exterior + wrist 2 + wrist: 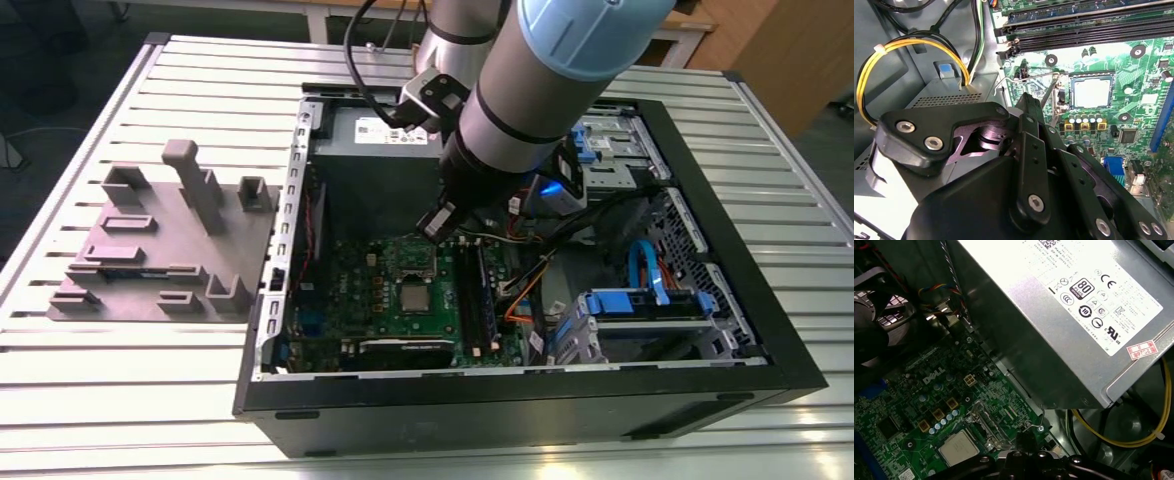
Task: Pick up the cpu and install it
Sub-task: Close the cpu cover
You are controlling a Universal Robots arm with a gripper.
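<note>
The cpu (1092, 92), a small square chip with a silvery top, lies flat in its socket on the green motherboard (1149, 75). In the first wrist view the cpu (959, 447) shows beside the raised socket frame (985, 426). From outside, the cpu (416, 297) sits mid-board inside the open computer case (534, 400). My gripper (1028, 102) is shut with nothing in it, a short way from the chip and close to the thin wire lever (1026, 77) by the socket. In the exterior view my gripper (438, 225) hangs above the board, just behind the socket.
A grey power supply (1069, 315) with a white label stands close by the gripper. Yellow cables (884, 55) loop near it. Memory slots (1079, 30) run beside the socket. A grey moulded plate (160, 250) lies outside the case, at the exterior view's left. Blue drive brackets (641, 300) fill the case's other side.
</note>
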